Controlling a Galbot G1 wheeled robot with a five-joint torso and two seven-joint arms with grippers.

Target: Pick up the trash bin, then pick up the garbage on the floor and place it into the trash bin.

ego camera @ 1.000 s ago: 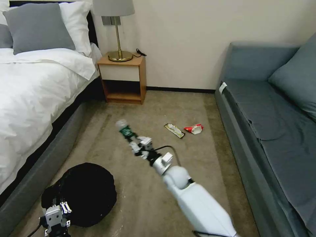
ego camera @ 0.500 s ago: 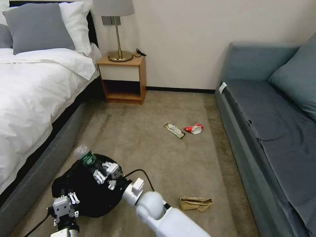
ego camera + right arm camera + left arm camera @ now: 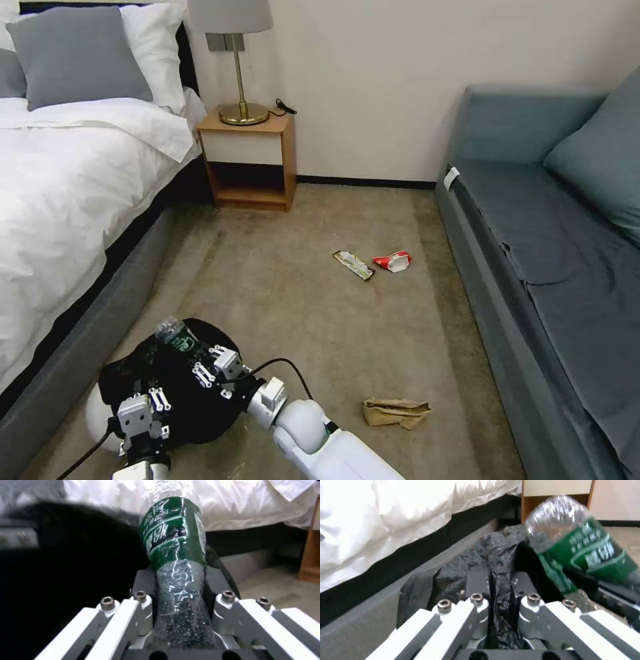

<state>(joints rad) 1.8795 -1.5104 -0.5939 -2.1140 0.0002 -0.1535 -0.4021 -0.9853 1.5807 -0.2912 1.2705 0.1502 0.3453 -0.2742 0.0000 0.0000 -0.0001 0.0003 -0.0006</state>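
Observation:
The trash bin [image 3: 93, 417], white with a black bag [image 3: 180, 400] over its rim, hangs tilted low at the left by the bed. My left gripper [image 3: 148, 401] is shut on the bin's bagged rim [image 3: 496, 562]. My right gripper [image 3: 200, 360] is shut on the clear bottle with the green label [image 3: 175, 333], holding it just over the bag's mouth; the bottle [image 3: 175, 537] sticks out past the fingers [image 3: 143, 580]. On the carpet lie the crumpled brown paper [image 3: 395, 412], the flat brown-and-white wrapper [image 3: 353, 265] and the red-and-white packet [image 3: 393, 261].
A bed [image 3: 60, 187] with a grey base runs along the left, close to the bin. A wooden nightstand [image 3: 248, 157] with a lamp stands at the back wall. A blue-grey sofa [image 3: 547, 253] lines the right side. Open carpet [image 3: 320, 333] lies between them.
My right arm swung the bottle from mid-floor left to the bin's mouth and lowered it a little. The brown paper came into sight. The bin shifted slightly in my left gripper.

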